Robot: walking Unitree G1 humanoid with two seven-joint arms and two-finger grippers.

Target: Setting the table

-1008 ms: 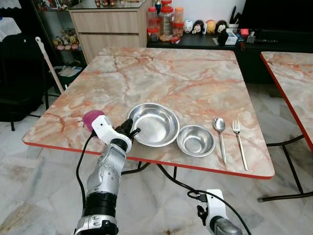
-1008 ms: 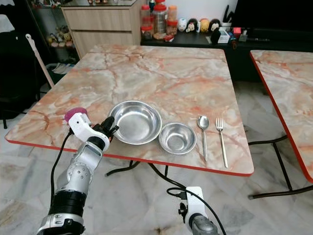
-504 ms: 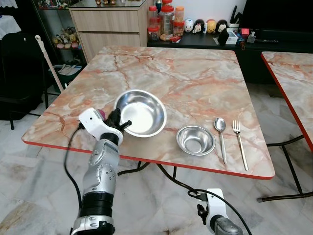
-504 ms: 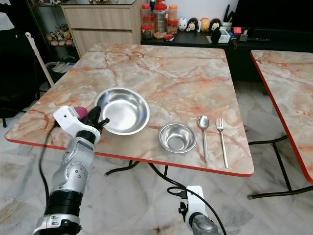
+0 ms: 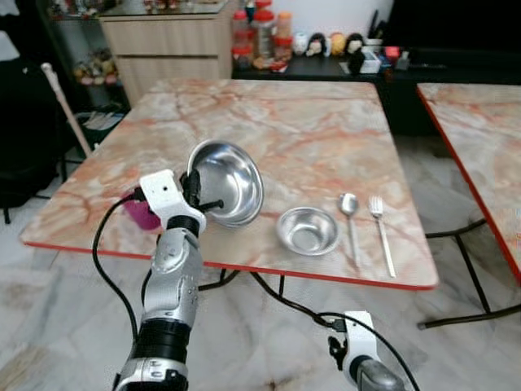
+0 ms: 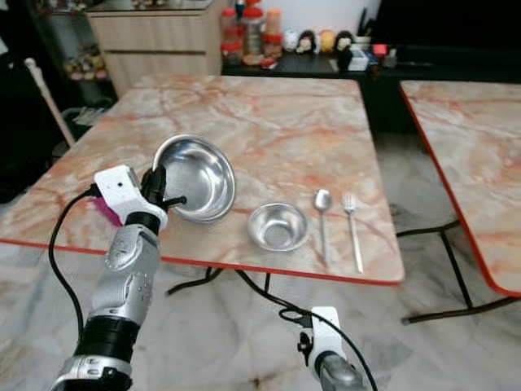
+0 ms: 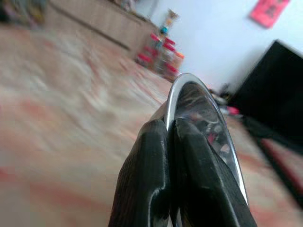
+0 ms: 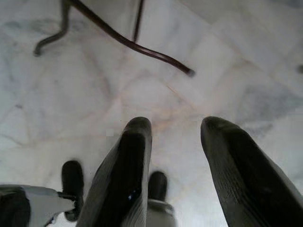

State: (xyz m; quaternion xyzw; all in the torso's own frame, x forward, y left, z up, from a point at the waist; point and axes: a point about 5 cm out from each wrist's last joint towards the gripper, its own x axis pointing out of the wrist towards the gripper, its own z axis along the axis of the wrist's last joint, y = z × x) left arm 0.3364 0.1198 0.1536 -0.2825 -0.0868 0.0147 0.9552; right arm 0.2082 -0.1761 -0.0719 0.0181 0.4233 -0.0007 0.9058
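Right now my left end effector point(image 5: 194, 194) is clamped on the rim of the large steel bowl point(image 5: 230, 182), which I hold lifted off the marble surface point(image 5: 285, 122) and tipped up on edge, its hollow facing toward the right. In the left wrist view my two black fingers point(image 7: 147, 184) press together with the bowl's thin rim point(image 7: 199, 94) between them. Just behind my wrist, near the front left of the surface, sits a magenta cup point(image 5: 142, 213), partly hidden by my white wrist housing. To the right of the lifted bowl, a small steel bowl point(image 5: 308, 230) rests flat near the front edge, apart from the big one. Just beside it lie a spoon point(image 5: 350, 220) and then a fork point(image 5: 380, 232), side by side, handles toward me. At the far side, past the surface, jars with red lids point(image 5: 252, 32) stand by a wooden cabinet point(image 5: 163, 41). A second marble surface point(image 5: 480, 122) stands off to the right. My right end effector point(image 8: 184, 170) hangs low over the tiled floor point(image 8: 227, 56), fingers apart, holding nothing.
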